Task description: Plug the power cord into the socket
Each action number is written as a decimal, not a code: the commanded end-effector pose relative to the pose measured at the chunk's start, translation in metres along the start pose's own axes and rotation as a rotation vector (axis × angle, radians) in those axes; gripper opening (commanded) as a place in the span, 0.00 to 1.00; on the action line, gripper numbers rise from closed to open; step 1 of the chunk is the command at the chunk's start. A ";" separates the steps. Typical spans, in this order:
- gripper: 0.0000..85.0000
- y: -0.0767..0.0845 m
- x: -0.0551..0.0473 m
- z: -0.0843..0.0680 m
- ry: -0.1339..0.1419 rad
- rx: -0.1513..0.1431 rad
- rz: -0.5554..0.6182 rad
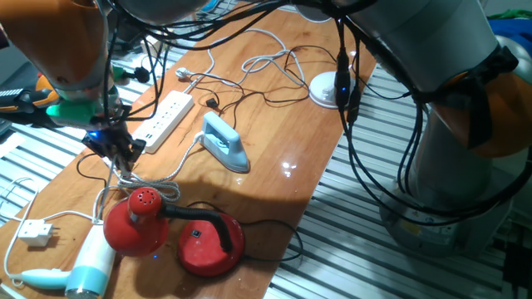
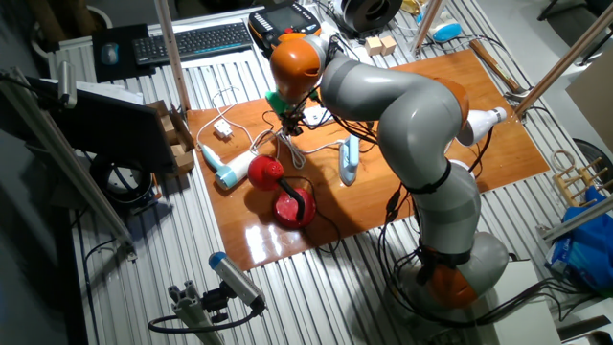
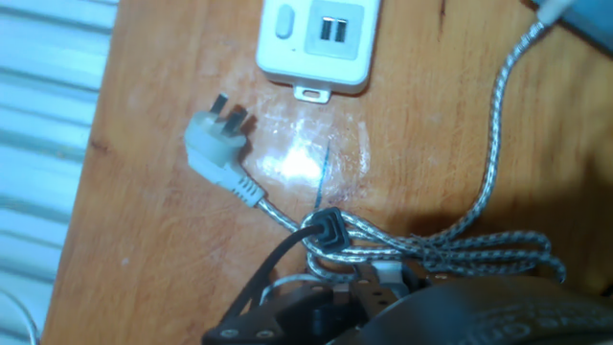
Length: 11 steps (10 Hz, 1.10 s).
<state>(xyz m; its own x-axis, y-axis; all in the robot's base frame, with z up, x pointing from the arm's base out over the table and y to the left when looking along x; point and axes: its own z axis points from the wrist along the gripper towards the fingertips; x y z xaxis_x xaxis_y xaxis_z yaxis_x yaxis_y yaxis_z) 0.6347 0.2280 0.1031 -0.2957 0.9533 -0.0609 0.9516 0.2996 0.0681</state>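
The gripper is low over a bundle of one grey braided cord; whether it holds anything cannot be told. One white three-pin plug lies just ahead-left of it. One white power strip lies further ahead, apart from the plug.

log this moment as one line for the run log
gripper: low by power strip end | hold: cannot tell | white plug: loose on table | plugged in: not yet
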 end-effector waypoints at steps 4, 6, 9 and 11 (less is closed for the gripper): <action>0.00 -0.001 -0.002 -0.003 -0.022 -0.026 -0.243; 0.00 -0.002 -0.003 -0.006 -0.029 -0.026 -0.279; 0.00 -0.002 -0.004 -0.007 -0.029 -0.022 -0.282; 0.00 -0.002 -0.004 -0.007 -0.021 -0.009 -0.250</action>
<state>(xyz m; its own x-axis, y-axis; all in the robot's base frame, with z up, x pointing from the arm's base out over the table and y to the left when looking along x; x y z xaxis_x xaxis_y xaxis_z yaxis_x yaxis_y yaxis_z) 0.6332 0.2241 0.1102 -0.5136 0.8527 -0.0960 0.8525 0.5198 0.0562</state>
